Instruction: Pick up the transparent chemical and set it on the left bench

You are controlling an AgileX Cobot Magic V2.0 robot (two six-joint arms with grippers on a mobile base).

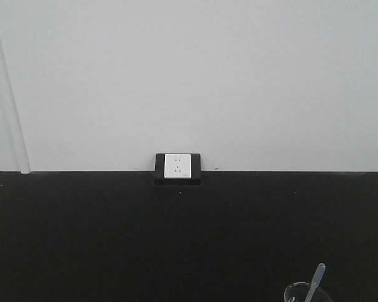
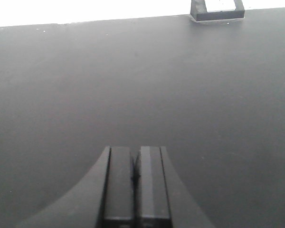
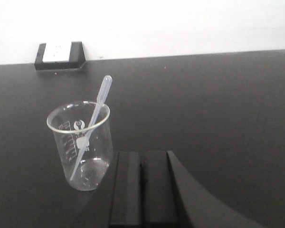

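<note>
Clear glass beaker of transparent chemical (image 3: 83, 152), pale dropper (image 3: 96, 111) leaning out, stands upright on the black counter (image 3: 204, 118) just left of the clenched right pincer (image 3: 141, 159). Left pincer (image 2: 135, 154) is clenched too, over the counter. White wall socket (image 3: 57, 53) sits at the back edge

Front view: the bottom edge is cutting off the transparent chemical (image 1: 297, 294) at 5 o'clock; only its rim and the stirrer (image 1: 317, 280) top are showing. Left wrist view: the top edge is cropping the wall socket (image 2: 217, 15) at 1 o'clock. Bottom edges are truncating the left gripper (image 2: 135, 156) and right gripper (image 3: 142, 159) at 6 o'clock. The graduation print (image 3: 78, 130) is appearing too small to read.
</note>
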